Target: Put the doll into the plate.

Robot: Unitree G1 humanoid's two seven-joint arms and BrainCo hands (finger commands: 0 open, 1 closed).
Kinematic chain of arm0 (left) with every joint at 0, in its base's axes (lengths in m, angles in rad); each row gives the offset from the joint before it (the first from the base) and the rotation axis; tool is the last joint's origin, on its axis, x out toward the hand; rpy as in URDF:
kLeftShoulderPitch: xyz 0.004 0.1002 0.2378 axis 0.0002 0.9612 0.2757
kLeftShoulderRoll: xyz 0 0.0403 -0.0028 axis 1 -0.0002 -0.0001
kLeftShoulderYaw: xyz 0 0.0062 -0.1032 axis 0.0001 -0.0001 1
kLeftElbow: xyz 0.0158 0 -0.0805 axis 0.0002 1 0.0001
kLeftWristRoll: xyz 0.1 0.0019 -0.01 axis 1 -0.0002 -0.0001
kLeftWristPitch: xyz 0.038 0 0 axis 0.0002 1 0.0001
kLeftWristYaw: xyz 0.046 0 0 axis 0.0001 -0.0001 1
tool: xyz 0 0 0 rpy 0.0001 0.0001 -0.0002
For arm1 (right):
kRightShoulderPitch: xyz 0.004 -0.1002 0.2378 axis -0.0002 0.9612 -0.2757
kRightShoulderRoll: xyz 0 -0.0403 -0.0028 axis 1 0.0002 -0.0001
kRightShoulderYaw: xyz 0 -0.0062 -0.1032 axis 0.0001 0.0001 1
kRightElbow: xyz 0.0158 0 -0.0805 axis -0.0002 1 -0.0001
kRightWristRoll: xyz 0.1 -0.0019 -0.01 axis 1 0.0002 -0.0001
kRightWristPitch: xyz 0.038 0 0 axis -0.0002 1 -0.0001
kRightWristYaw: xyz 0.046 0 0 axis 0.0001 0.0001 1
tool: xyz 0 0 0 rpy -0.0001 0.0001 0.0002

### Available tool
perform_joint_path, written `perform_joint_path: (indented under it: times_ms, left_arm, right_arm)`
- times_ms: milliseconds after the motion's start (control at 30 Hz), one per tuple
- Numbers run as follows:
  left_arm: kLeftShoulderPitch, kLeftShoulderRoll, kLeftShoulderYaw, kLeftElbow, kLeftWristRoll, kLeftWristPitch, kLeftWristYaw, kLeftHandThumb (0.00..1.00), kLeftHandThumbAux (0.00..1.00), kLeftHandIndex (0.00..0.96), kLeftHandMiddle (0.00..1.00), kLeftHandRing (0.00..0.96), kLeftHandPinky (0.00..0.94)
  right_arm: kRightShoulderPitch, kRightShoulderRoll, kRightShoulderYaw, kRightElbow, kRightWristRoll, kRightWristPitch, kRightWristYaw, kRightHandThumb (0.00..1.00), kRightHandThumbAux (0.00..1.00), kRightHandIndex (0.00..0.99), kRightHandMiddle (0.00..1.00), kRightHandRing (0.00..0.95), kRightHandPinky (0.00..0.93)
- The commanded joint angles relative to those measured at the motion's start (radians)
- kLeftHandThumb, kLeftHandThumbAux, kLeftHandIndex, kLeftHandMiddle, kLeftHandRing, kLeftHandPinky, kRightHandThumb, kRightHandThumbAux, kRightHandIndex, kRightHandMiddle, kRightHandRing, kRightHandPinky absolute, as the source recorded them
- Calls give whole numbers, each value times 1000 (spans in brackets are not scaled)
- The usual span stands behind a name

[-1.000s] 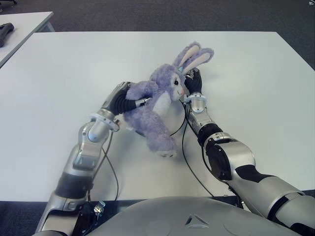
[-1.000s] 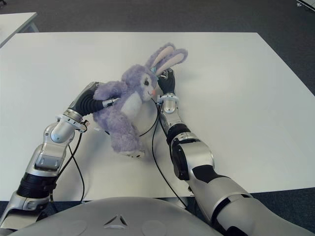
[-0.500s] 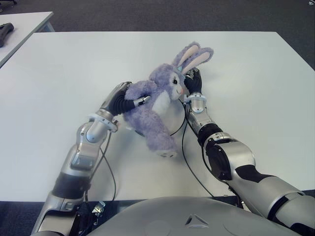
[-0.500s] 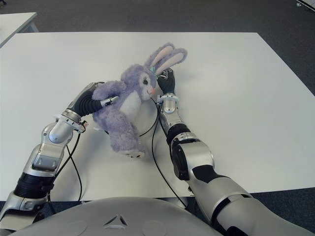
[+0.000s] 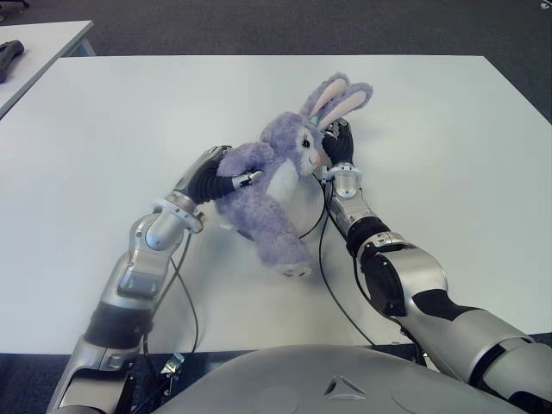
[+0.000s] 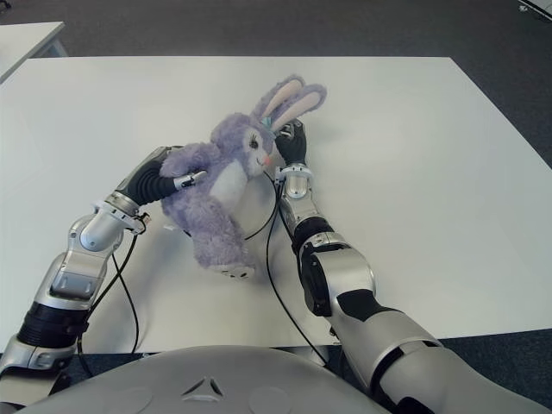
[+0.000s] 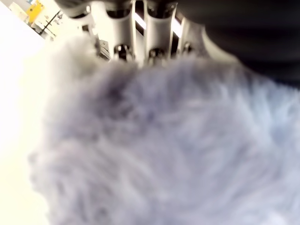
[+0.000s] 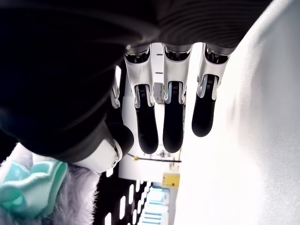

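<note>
1. White table (image 5: 103, 129) carries everything, and no plate shows clearly on it; a pale rounded edge just under the doll's belly may be one, but I cannot tell.
2. Purple plush doll (image 5: 274, 185) (a long-eared rabbit) sits near the table's middle, propped up between the two hands, head toward the far side and one foot toward the robot.
3. Left hand (image 5: 217, 178) is on the doll's right side, its fingers (image 7: 150, 33) open against the fur at the arm and body; judged from its wrist view, it no longer clamps the doll.
4. Right hand (image 5: 338, 145) shows just right of the doll's head, below the ears; its fingers (image 8: 172, 122) are extended and apart, gripping nothing, with only the thumb side near the teal bow (image 8: 33, 183).
5. To do the step well, I judge the left hand should draw away slowly, since plush slips and sags.
6. Right hand is best used as a steadying wall beside the head while the left hand draws away.
</note>
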Motion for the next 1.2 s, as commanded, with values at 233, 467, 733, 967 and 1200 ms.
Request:
perform_joint_path:
  times_ms: [233, 467, 733, 967, 1200]
  left_arm:
    - [49, 35, -32, 40, -33, 26, -93, 188, 340, 0, 0, 0, 0]
    - [51, 45, -25, 50, -23, 20, -77, 168, 339, 0, 0, 0, 0]
    - [51, 69, 23, 50, -22, 5, -66, 170, 315, 0, 0, 0, 0]
    - [43, 92, 27, 2, -10, 18, -84, 157, 307, 0, 0, 0, 0]
    - [57, 110, 27, -18, -1, 13, -88, 163, 296, 0, 0, 0, 0]
  right_arm:
    - [206, 51, 3, 138, -6, 150, -2, 686, 743, 408, 353, 331, 304]
    - [207, 51, 6, 138, -8, 148, -3, 688, 741, 409, 355, 337, 310]
    - [206, 53, 5, 138, -7, 149, 0, 690, 739, 411, 355, 338, 317]
    - [207, 54, 7, 139, -8, 146, 1, 691, 738, 411, 356, 339, 315]
    - [207, 55, 6, 139, -7, 144, 2, 691, 738, 412, 360, 340, 310]
